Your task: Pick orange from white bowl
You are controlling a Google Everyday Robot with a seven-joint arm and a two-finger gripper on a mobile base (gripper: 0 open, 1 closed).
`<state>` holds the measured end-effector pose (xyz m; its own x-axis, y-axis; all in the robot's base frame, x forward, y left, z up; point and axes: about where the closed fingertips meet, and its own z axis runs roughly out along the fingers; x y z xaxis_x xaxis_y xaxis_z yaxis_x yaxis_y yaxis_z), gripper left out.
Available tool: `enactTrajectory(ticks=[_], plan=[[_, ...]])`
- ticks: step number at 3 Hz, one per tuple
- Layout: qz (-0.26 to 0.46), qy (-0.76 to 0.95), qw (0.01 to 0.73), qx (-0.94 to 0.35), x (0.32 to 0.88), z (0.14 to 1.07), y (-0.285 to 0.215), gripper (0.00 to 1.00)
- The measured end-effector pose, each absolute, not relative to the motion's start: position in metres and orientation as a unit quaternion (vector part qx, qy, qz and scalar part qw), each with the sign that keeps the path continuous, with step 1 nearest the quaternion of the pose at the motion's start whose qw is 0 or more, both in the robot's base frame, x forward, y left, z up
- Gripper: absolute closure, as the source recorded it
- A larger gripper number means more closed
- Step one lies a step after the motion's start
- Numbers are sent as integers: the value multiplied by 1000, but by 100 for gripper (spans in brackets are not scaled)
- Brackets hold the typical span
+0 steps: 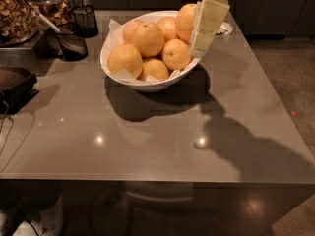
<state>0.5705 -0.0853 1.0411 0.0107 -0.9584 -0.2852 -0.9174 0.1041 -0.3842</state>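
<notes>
The white bowl (142, 84) stands at the back middle of the grey table, lined with white paper. It holds several round pale oranges. One large orange (147, 38) sits on top of the pile, and another (176, 54) lies by the right rim. A taller oval orange (185, 21) stands at the back right. My cream-coloured gripper (200, 48) reaches down from the top right. It hangs over the bowl's right rim, just right of the orange by the rim and in front of the oval one.
Two black mesh holders (84, 19) (72, 41) and jars of dried goods (17, 11) stand at the back left. A dark object (15, 85) lies at the left edge. The grey tabletop (147, 141) stretches toward me. The floor (290, 73) is to the right.
</notes>
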Motion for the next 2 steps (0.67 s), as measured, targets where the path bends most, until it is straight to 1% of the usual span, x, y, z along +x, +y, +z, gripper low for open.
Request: enactTrajectory(ticks=[1, 2], plan=[[-42, 702, 243, -668, 571, 1041, -85, 0], [-44, 688, 235, -685, 596, 1037, -64, 1]])
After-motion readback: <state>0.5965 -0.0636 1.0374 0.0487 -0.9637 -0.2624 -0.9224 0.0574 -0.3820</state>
